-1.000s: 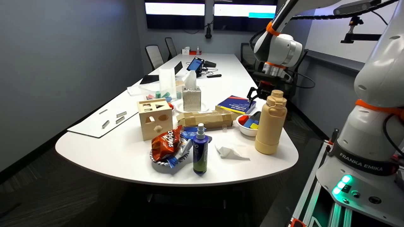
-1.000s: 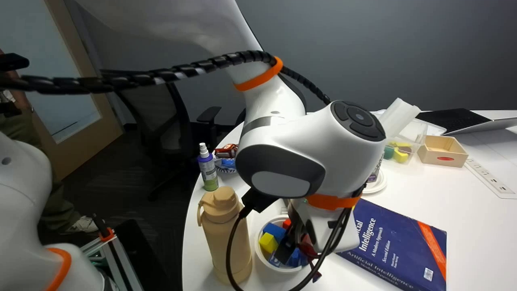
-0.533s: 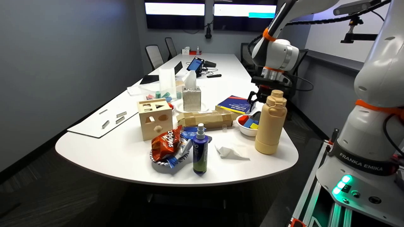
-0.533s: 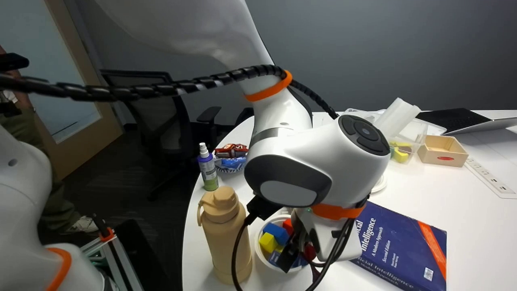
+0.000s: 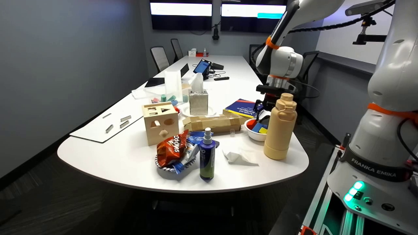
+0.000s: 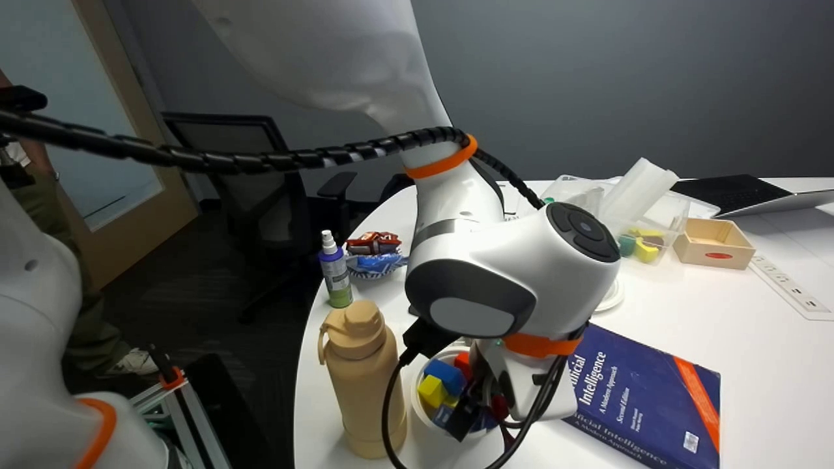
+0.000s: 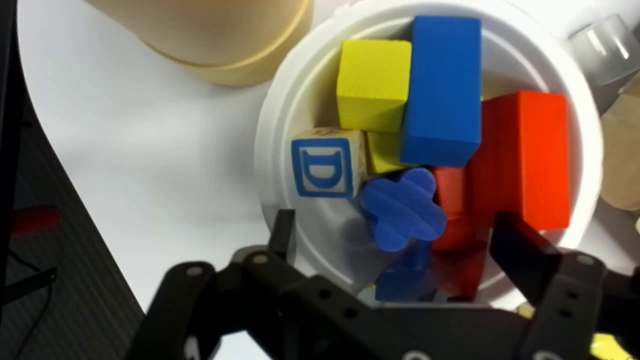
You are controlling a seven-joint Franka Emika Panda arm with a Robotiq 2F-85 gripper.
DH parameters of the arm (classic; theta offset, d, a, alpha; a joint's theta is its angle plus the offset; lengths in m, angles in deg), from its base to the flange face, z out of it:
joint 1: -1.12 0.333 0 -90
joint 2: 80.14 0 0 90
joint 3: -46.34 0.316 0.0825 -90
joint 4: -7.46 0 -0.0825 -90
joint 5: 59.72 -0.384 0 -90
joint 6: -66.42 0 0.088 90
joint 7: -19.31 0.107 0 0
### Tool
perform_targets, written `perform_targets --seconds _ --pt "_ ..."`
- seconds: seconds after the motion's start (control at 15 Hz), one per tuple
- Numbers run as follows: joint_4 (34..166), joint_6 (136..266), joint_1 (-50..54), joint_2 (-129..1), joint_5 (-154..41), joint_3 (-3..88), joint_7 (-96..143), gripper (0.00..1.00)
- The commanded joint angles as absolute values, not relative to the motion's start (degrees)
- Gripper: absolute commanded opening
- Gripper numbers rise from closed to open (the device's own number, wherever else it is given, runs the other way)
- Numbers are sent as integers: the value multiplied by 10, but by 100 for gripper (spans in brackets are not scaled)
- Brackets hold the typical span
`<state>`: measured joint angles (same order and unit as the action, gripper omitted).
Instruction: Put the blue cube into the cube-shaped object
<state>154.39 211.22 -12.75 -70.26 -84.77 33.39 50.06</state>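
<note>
Parted jaws overhang a bowl (image 7: 267, 150) of blocks (image 7: 441, 100).

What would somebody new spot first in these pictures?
Probably the big white robot arm, across the middle of an exterior view. In the wrist view, the white bowl of bright blocks pops out, the open end effector overlapping its lower part. In an exterior view, the wooden box with cut-out holes sits behind an orange snack bag.
</note>
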Motion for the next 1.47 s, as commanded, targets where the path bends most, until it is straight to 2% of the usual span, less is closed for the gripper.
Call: perform_targets --seconds 0.0,0.53,0.67,0.73,0.8,0.87,1.0,1.07,1.13,1.2,1.27,1.33,1.4 --pt "1527 2120 -115 -676 -858 335 518 100" --pt "1522 2127 -112 -663 -858 334 545 100" --pt "1523 2131 -111 -661 -859 334 550 89" --pt "1523 2134 -112 -657 -859 334 551 78" --pt "1523 2137 -112 -655 -859 334 552 79" --pt "1523 2141 -112 -652 -861 334 553 69" --pt "1523 2145 -112 -648 -862 334 555 58" --pt "1525 2148 -112 -650 -862 334 557 57" --pt "1526 2152 -111 -652 -863 335 557 61" --pt "1528 2155 -110 -657 -862 335 559 77" --pt "1530 2158 -110 -659 -862 335 559 83" --pt "1533 2163 -108 -664 -860 335 562 87" --pt "1534 2169 -107 -664 -860 335 562 86"
